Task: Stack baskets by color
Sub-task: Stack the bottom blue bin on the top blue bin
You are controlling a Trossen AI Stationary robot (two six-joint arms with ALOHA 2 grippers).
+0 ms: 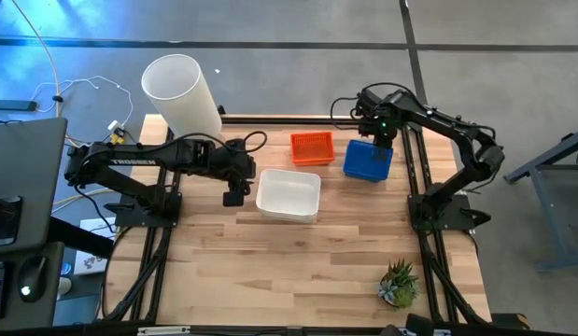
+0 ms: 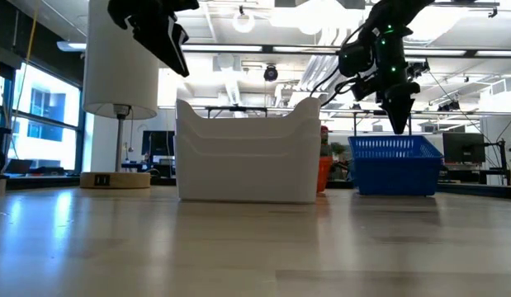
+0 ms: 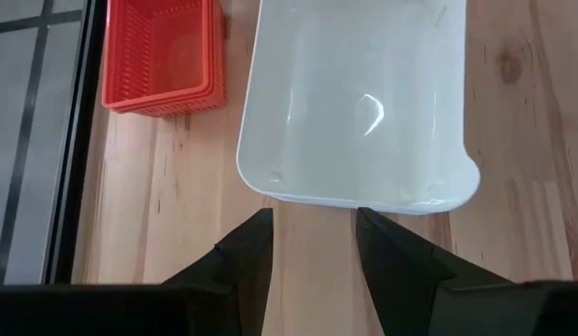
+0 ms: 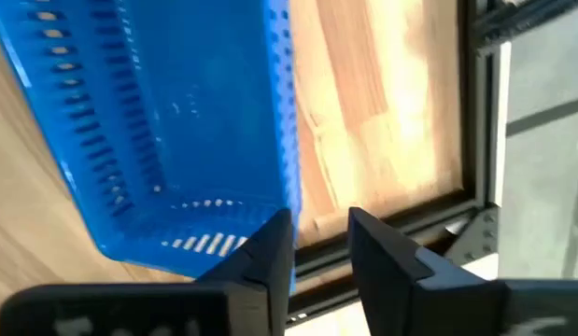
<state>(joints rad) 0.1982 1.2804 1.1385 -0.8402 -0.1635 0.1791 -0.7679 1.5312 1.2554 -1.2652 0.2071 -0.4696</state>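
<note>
Three baskets sit on the wooden table. The white basket is in the middle, the orange basket behind it, and the blue basket to the right. My left gripper hangs open above the table, just left of the white basket. Its fingers frame bare wood short of that basket's rim. My right gripper is open and points down just over the blue basket's far right wall, a little above the rim in the low view. The orange basket shows several nested rims.
A tall white cylinder on a wooden base stands at the far left corner. A small potted plant is near the right front edge. Black frame rails run along the table's far edge and sides. Bare wood lies in front of the white basket.
</note>
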